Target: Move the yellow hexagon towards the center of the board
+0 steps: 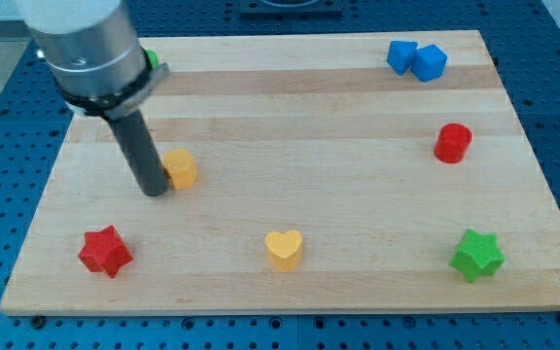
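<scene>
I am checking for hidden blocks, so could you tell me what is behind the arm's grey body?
A sliver of a green block shows at the grey arm body; the rest is covered, so its shape cannot be told.

The arm showed as a broad grey metal cylinder (84,39), smooth and lightly sheened, cut off by the view's top edge. Its lower rim carried a darker band (100,89), almost black, with a small grey lug jutting out on the view's right. From beneath that band ran a straight rod (136,146), dark charcoal and matt, round in section and much thinner than the cylinder. My tip (154,192) was plain and blunt, the same dark colour as the rod
</scene>
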`<state>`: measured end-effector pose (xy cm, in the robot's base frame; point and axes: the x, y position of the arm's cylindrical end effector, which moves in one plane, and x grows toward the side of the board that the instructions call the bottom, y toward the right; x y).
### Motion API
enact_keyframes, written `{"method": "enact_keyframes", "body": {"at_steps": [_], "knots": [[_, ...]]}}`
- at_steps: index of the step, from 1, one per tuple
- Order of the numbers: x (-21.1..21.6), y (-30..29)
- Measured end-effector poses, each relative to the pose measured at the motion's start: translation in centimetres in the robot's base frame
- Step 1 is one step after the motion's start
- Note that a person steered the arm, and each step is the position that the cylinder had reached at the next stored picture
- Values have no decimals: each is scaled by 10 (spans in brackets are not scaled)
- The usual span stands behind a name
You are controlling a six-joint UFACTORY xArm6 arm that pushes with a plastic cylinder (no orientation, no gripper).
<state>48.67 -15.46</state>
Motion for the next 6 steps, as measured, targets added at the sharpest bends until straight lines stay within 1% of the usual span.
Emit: {"method": "enact_keyframes", "body": {"at_steps": [1,2,3,5,6], "knots": [[16,13],[26,2],[19,-12],[-47,-15],[-47,-15]]}}
